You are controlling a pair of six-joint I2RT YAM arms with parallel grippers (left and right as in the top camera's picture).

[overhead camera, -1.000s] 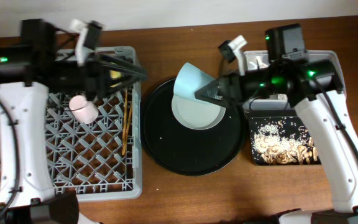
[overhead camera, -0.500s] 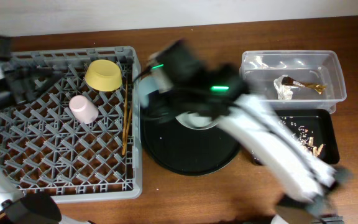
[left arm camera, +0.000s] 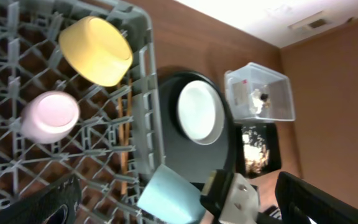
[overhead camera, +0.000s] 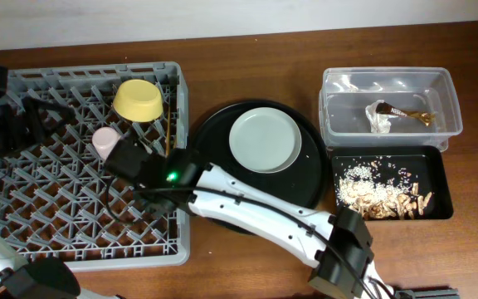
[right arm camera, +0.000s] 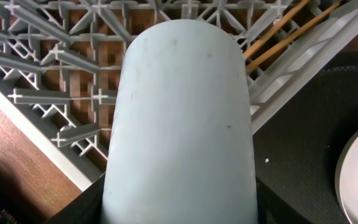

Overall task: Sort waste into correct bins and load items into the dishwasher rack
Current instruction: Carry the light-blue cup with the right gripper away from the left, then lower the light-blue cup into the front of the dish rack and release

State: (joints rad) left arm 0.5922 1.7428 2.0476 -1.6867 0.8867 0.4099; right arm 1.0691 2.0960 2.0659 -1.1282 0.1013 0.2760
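The dishwasher rack (overhead camera: 56, 218) is now the right arm's (overhead camera: 247, 208) target: it has swung across from the round black tray (overhead camera: 307, 184) to the rack's right wall, jaws pinching the light blue cup (right arm camera: 179, 118), which is not yet set down; the left arm (overhead camera: 7, 133) has drawn back to the rack's left edge, jaws spread and empty; the pale grey plate (overhead camera: 264, 139) now lies uncovered, probably the next item to load
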